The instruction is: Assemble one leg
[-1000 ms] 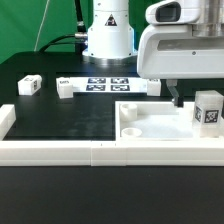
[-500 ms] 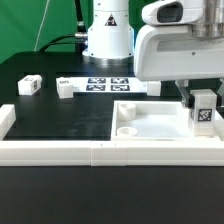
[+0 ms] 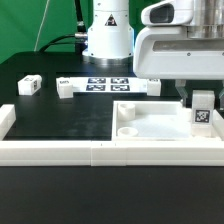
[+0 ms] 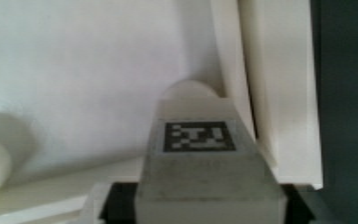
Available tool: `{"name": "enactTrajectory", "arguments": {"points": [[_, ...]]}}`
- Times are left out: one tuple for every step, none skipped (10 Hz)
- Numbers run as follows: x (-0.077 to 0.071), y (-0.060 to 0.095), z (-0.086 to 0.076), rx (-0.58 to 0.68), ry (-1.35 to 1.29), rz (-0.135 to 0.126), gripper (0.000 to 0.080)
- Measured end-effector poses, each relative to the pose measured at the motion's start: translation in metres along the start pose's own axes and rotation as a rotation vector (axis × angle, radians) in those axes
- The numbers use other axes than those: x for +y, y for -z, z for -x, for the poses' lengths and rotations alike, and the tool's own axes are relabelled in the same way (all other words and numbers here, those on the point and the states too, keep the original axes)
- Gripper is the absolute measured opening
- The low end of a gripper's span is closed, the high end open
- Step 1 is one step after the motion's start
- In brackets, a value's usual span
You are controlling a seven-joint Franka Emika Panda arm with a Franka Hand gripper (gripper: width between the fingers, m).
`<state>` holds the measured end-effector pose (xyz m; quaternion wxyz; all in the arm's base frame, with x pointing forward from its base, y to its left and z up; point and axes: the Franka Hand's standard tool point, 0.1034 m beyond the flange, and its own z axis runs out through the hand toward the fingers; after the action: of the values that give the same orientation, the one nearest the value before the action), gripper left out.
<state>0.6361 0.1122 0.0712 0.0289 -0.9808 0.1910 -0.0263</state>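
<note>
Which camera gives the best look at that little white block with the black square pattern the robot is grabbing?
The wrist view: the leg fills the picture, its tag sharp, with the gripper around its top. The exterior view shows the leg small, over the white panel's near right corner.

Leg (image 3: 202,111) stands on panel (image 3: 150,125), at exterior view's right
</note>
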Motion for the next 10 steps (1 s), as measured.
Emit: {"name": "enactTrajectory", "arguments": {"points": [[-0.0009,0.0,0.0006,-0.001,-0.141,-0.001,0.0291],[-0.001,0.0,0.0005,-0.003,-0.259,-0.008,0.0291],[-0.0011,-0.0001,0.0005,-0.008,-0.392,-0.013,0.0291],[-0.0025,-0.0003,0.0011,-0.01,-0.475,-0.012,0.0291],[-0.0024,-0.0004,0.0013,-0.012,-0.623,-0.012,0.0291],[-0.0023,-0.0003,0.0015,-0.014,-0.738,-0.011,0.0292],[-0.0027,-0.0004,0.0019,-0.018,-0.84,-0.011,0.0292],[-0.0029,-0.0005,0.0024,-0.019,-0.973,-0.011,0.0292],[-0.0041,-0.0007,0.0032,-0.018,-1.078,-0.009,0.0292],[-0.0052,-0.0008,0.0039,-0.02,-1.189,-0.009,0.0292]]}}
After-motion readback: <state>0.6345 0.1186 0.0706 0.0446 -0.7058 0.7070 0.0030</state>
